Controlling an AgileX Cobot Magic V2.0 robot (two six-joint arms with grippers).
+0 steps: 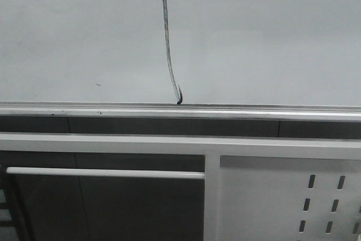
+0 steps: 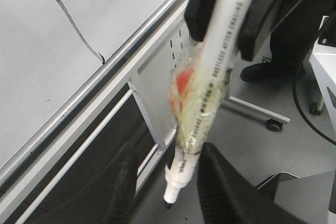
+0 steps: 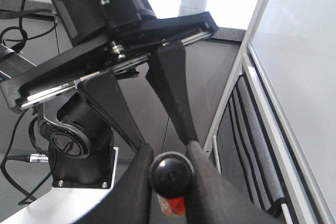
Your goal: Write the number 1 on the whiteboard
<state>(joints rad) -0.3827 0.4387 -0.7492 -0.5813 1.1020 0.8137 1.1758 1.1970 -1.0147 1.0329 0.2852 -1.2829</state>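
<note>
The number 1 (image 1: pixel 167 38) is a long thin black stroke on the whiteboard (image 1: pixel 254 32), ending just above the silver bottom rail (image 1: pixel 180 108). It also shows in the left wrist view (image 2: pixel 76 27). No gripper shows in the front view. My right gripper (image 3: pixel 170 174) is shut on the black end of a white marker (image 2: pixel 210 77) wrapped in clear tape with an orange patch. It holds the marker away from the board. My left gripper (image 2: pixel 168 192) is open, its fingers on either side of the marker's black tip (image 2: pixel 168 203), with gaps.
Below the board stands a white frame with a crossbar (image 1: pixel 101 172) and a white perforated panel (image 1: pixel 293 196). A caster wheel (image 2: pixel 273 125) and a dark shoe (image 2: pixel 257 69) are on the grey floor. Cables (image 3: pixel 16 35) hang by the arm base (image 3: pixel 79 145).
</note>
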